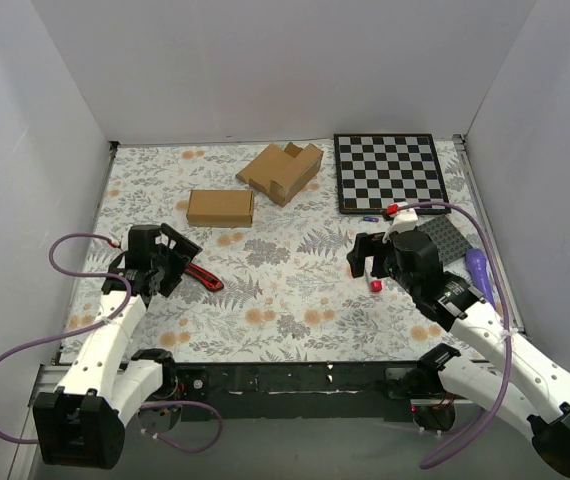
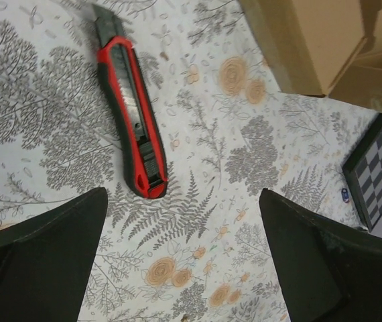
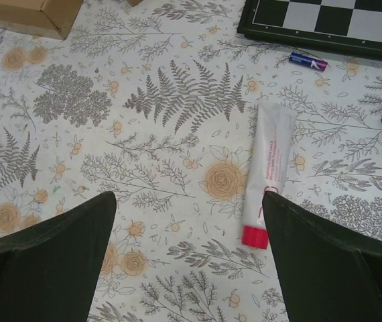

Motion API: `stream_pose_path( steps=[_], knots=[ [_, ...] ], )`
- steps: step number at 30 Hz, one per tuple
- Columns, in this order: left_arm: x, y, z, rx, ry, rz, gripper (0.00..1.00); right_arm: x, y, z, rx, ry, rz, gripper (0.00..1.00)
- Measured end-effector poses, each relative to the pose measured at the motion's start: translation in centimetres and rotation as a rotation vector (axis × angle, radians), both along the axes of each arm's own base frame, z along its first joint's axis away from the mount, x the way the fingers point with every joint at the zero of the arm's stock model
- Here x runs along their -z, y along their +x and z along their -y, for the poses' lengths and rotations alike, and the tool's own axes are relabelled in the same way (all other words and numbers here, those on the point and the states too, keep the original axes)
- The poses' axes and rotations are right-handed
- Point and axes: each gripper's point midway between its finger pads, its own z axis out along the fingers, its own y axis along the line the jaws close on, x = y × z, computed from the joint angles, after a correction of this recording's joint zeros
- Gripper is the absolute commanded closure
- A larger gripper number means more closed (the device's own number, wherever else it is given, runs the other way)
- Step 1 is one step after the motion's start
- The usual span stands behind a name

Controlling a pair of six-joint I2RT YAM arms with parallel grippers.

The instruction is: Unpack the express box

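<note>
The express box [image 1: 220,207], a small flat brown carton, lies closed on the floral cloth at the back left. Its corner also shows in the left wrist view [image 2: 305,40] and the right wrist view [image 3: 30,13]. My left gripper [image 1: 170,262] is open and empty, near and left of the box. In the left wrist view my left gripper [image 2: 183,201] hovers just past the end of a red and black utility knife [image 2: 132,111]. My right gripper [image 1: 365,262] is open and empty at mid right. In the right wrist view my right gripper [image 3: 189,201] is over the cloth by a white tube.
A larger notched cardboard box [image 1: 281,170] stands behind the express box. A chessboard [image 1: 388,172] lies at the back right, with a small battery [image 3: 308,62] by it. A white tube with a red cap [image 3: 269,171] lies beside my right finger. A grey plate [image 1: 455,240] and a purple object [image 1: 478,268] are at the right edge.
</note>
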Motion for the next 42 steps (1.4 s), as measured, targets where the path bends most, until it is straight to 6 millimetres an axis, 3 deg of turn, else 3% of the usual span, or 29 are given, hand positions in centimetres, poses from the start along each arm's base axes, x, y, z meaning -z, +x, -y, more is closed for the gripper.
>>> stream_pose_path(
  steps=[12,18,28,31,36,39,42],
  knots=[
    [7.5,-2.1,1.9,-0.135,0.0,-0.295,0.02,1.1,-0.2,-1.7,-0.046,0.045,-0.056,0.02],
    [8.6,-1.2,1.4,-0.206,0.048,-0.373,0.02,1.5,-0.3,-2.4,-0.063,0.06,-0.078,0.02],
    [7.3,1.1,0.1,-0.244,0.098,-0.347,0.02,1.5,-0.3,-2.8,-0.084,0.064,-0.077,0.03],
    [6.2,2.3,-1.0,-0.247,0.081,-0.311,0.02,1.8,-0.3,-3.5,-0.118,0.06,-0.083,0.12],
    [1.9,7.5,-2.0,-0.224,0.031,-0.152,0.02,2.5,0.6,-7.5,-0.218,0.048,-0.138,0.22],
    [-0.6,10.9,-2.0,-0.192,0.025,-0.051,0.02,2.1,2.5,-10.8,-0.263,0.052,-0.168,0.2],
    [-1.4,13.3,-1.9,-0.147,0.004,0.017,0.02,1.5,4.8,-14.0,-0.297,0.076,-0.179,0.16]
  ],
)
